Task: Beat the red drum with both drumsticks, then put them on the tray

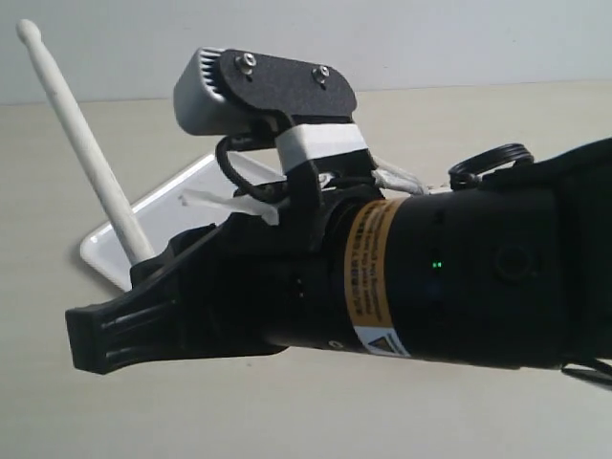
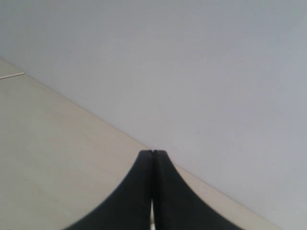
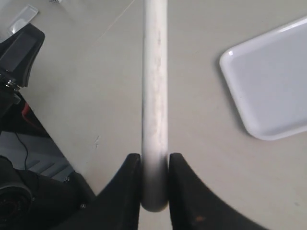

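Note:
My right gripper (image 1: 100, 335) fills the exterior view, pointing left, close to the camera. It is shut on one pale cream drumstick (image 1: 81, 143), which slants up and to the left with its rounded tip high. In the right wrist view the drumstick (image 3: 155, 86) runs out from between the right gripper (image 3: 154, 160). The white tray (image 1: 177, 196) lies on the table behind the arm and shows bare at its corner (image 3: 268, 81). My left gripper (image 2: 153, 152) is shut with nothing between its tips, facing the wall. The red drum and the second drumstick are out of view.
The beige table (image 1: 306, 411) runs back to a pale grey wall (image 2: 201, 72). Black equipment and cables (image 3: 19, 158) stand beside the right gripper, on the side away from the tray. A thin pale sliver (image 2: 12, 75) lies far off on the table.

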{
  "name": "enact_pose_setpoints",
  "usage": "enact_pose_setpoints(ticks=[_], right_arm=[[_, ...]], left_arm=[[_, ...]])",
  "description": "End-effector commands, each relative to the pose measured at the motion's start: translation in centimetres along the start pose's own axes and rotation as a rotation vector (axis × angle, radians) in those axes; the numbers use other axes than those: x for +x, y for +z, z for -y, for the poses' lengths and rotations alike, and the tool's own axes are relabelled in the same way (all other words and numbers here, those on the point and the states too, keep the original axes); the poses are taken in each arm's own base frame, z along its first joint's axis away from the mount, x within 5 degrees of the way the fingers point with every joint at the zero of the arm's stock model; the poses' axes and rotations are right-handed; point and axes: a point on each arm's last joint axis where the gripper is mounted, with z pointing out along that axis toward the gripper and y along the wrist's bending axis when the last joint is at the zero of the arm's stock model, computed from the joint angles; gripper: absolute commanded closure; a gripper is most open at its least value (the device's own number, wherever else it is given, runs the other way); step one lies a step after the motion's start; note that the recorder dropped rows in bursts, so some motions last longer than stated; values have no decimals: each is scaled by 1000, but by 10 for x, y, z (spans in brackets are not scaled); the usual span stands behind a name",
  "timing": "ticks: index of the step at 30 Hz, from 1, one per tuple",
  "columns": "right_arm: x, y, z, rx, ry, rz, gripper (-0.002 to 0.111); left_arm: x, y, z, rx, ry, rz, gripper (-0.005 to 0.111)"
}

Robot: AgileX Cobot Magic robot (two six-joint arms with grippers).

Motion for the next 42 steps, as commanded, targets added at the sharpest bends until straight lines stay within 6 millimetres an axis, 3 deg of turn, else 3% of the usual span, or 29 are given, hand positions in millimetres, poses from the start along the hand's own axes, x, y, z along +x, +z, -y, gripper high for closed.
enact_pose_setpoints(ticks=[1, 7, 13, 20, 25, 29, 30, 32, 34, 37, 42], right_arm=[[1, -2, -3, -20, 20, 2, 108], [1, -2, -2, -10, 22, -2, 108], [1, -2, -2, -8, 37, -3, 108], [1, -2, -3, -9, 56, -1, 108], [1, -2, -3, -9, 56, -1, 108], [1, -2, -3, -9, 52, -1, 108], [1, -2, -3, -9, 52, -1, 108], [1, -2, -3, -9, 52, -1, 108], [1, -2, -3, -9, 52, -1, 108], [2, -2, -1, 9, 76, -8, 108], [3, -3, 2, 47, 123, -20, 108]], left_arm=[[0, 0, 1, 14, -7, 13, 107], [-4, -1, 3, 46, -55, 56, 107], [-7, -1, 5, 77, -293, 77, 107], [-14, -1, 9, 116, -253, 134, 107], [-25, 17, 13, -105, 36, -156, 107], [-40, 64, 20, -255, 317, -559, 107], [-43, 82, 21, -286, 448, -781, 107], [-42, 100, 22, -309, 486, -1011, 107], [-32, 119, 35, -169, 396, -1186, 107], [-5, 129, 48, 119, 216, -1272, 107], [21, 116, 48, 486, -138, -1113, 107]])
